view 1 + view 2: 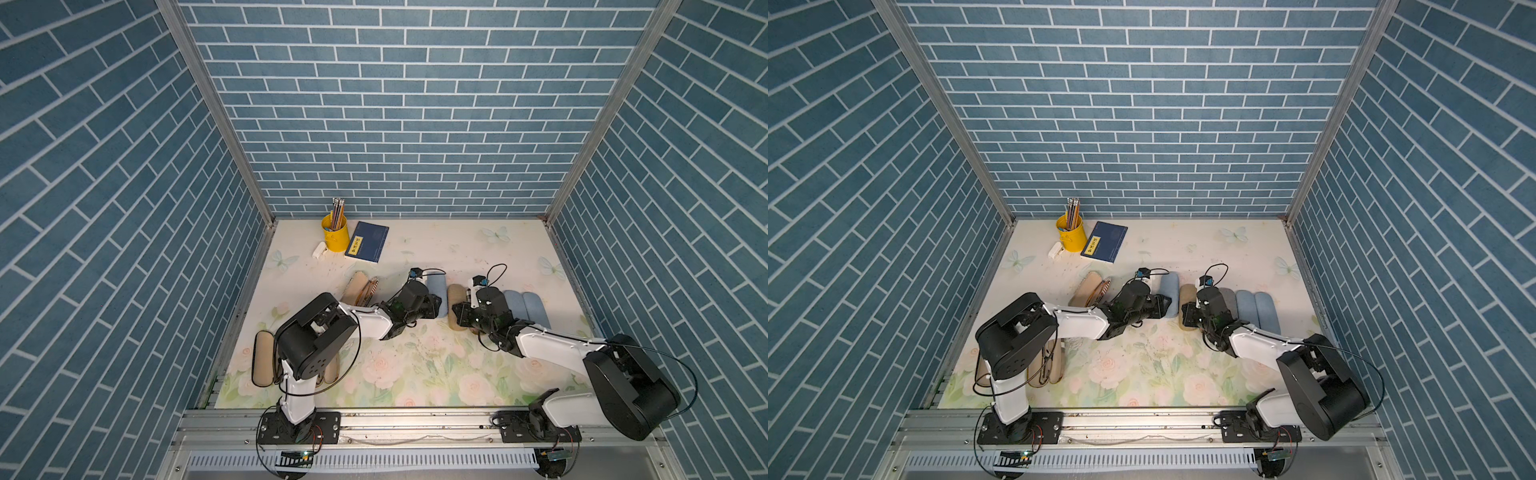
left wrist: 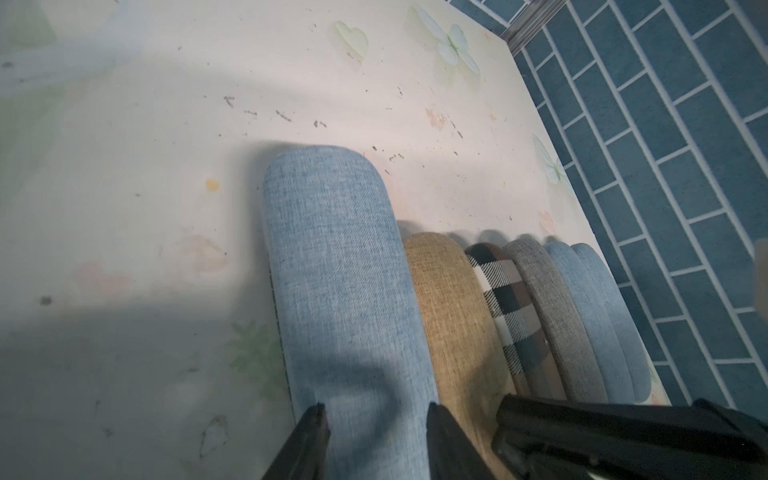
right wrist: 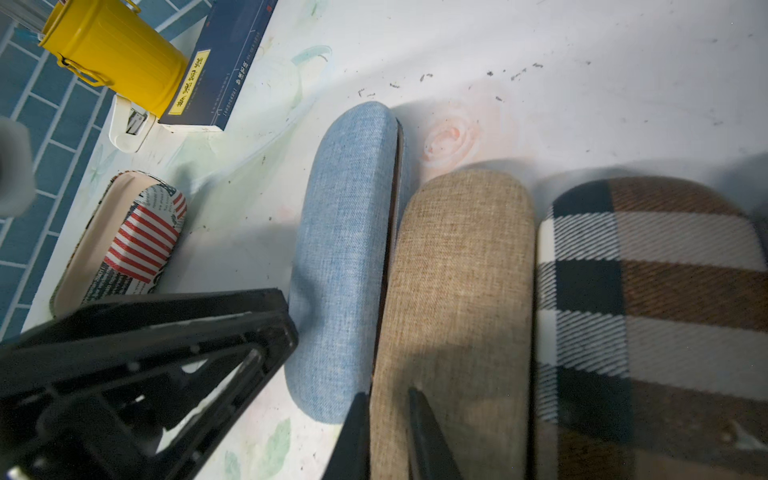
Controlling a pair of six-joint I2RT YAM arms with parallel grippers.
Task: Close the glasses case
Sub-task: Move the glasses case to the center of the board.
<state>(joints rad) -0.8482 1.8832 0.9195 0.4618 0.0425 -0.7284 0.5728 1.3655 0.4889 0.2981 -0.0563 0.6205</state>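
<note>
**Top views plus wrist cams: light blue case [image 2: 340, 270] sits mid-tabletop, lid looks nearly down**

Starting at the near edge of the floral tabletop [image 1: 415, 374]: a closed beige case [image 1: 263, 357] lies just beside the base of the left arm [image 1: 365, 324]. An open case with glasses [image 1: 1057, 368] is half hidden under that arm's shoulder.

Midway back there's a row of cases, side by side and touching. The light blue case, the one that matters, lies flat at the row's left end. The right wrist view shows a dark slit along its seam on the side facing the tan case [image 3: 461, 270], so honestly can't tell if it's fully latched. Left claw [image 2: 375, 409] is over its near end with the jaws apart, one fingertip above each long edge. Whether they're actually pinching it, can't tell. Right claw [image 3: 387, 395] is nearly closed with just a narrow gap, tips over the tan case's edge right next to the blue one. After the tan one come a plaid case [image 3: 648, 291], a grey case [image 2: 540, 291] and two more blue cases [image 1: 515, 309].

Left of the row and apart from it, a flag-print case [image 3: 137, 245] lies open with glasses in it.

Far corner by the brick wall [image 1: 415, 124]: yellow pencil cup [image 1: 333, 237], a navy book [image 1: 368, 242] just beside it, and a small white gadget [image 1: 320, 249] at the cup's foot.
</note>
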